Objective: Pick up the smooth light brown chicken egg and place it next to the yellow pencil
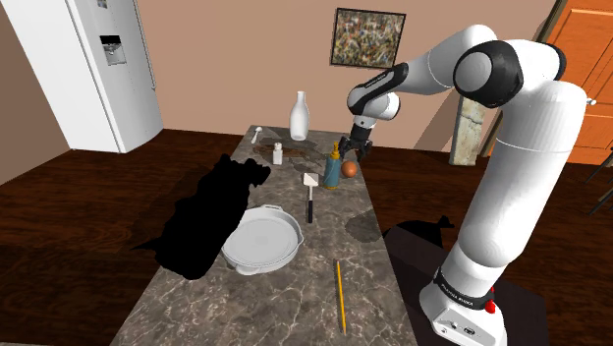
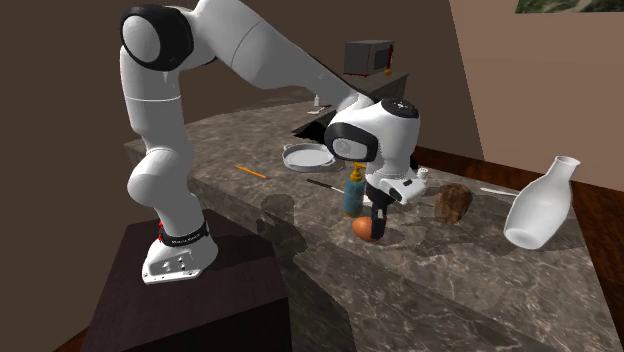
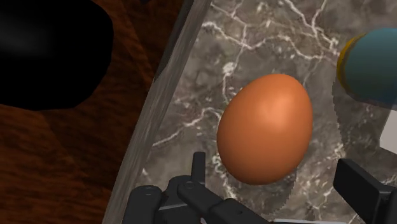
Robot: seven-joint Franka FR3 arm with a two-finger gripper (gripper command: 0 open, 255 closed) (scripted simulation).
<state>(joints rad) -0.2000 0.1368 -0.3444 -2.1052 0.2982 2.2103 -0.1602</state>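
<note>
Two black fingers of the tool (image 3: 273, 175) stand spread, one on each side of the light brown egg (image 3: 264, 127). The egg lies on the marbled surface (image 3: 254, 38) right under the tool, close to the surface's edge, and neither finger plainly touches it. For a good grasp, I judge the fingers should sink to the egg's widest part and close gently, lest the round shell squirt toward the edge. A blue bottle (image 3: 375, 67) stands just beside the tool and could be knocked. The yellow pencil (image 1: 340, 295) lies well away from the tool, and a spatula (image 1: 310, 192) lies between them.
</note>
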